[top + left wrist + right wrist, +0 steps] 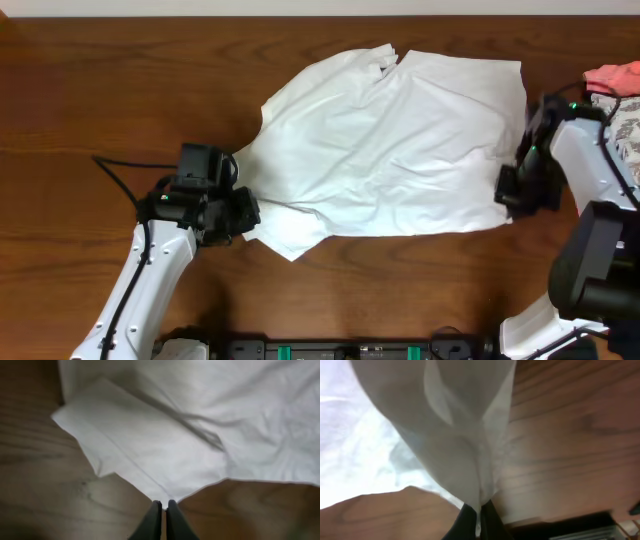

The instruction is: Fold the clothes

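A white T-shirt (390,150) lies spread and wrinkled across the middle of a wooden table (100,90). The left gripper (164,506) is clenched, its tips above the shirt's lower left edge; no cloth is caught between them. The right gripper (479,510) is clamped on a bunched fold at the shirt's lower right corner.

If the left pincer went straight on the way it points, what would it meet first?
The white T-shirt: the left pincer is shut and empty above its edge, with cloth spread straight ahead.
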### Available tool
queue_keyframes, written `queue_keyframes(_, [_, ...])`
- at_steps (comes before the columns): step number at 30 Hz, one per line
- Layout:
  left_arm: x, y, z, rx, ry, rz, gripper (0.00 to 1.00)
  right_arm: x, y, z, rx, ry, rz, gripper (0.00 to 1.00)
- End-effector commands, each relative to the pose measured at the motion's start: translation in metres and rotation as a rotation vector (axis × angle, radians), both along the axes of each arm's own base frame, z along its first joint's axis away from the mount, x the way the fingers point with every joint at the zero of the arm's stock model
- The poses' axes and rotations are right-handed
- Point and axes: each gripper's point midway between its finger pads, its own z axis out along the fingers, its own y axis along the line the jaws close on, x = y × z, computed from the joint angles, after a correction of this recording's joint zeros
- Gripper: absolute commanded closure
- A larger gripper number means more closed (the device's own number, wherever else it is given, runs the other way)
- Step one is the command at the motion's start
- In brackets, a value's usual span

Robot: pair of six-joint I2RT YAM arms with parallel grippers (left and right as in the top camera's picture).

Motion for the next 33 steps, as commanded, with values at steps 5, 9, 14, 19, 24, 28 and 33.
queue_keyframes(5, [-0.030, -0.033, -0.002, -0.043, 0.074, -0.134, 0.94, -0.005, -0.006, -0.019, -0.056, -0.009, -0.103, 0.99])
queue_keyframes(9, [-0.036, -0.043, -0.004, -0.014, 0.069, -0.195, 0.94, -0.018, -0.015, -0.027, -0.127, 0.022, -0.144, 0.99])
queue_keyframes(14, [-0.040, -0.045, -0.007, 0.042, 0.058, -0.230, 0.94, -0.042, -0.035, -0.032, -0.276, 0.085, -0.184, 0.99])
queue_keyframes(19, [-0.041, -0.046, -0.007, 0.042, 0.059, -0.236, 0.94, -0.056, -0.053, -0.032, -0.368, 0.115, -0.231, 0.99])
queue_keyframes(24, [-0.040, -0.046, -0.007, 0.042, 0.057, -0.236, 0.94, -0.055, -0.069, -0.035, -0.372, 0.089, -0.293, 0.99])
queue_keyframes(28, [-0.039, -0.047, -0.006, 0.040, 0.050, -0.236, 0.94, -0.056, -0.077, -0.037, -0.367, 0.079, -0.323, 0.99])
queue_keyframes(33, [-0.035, -0.048, -0.005, 0.036, 0.032, -0.235, 0.94, -0.053, -0.079, -0.038, -0.365, 0.066, -0.315, 0.91])
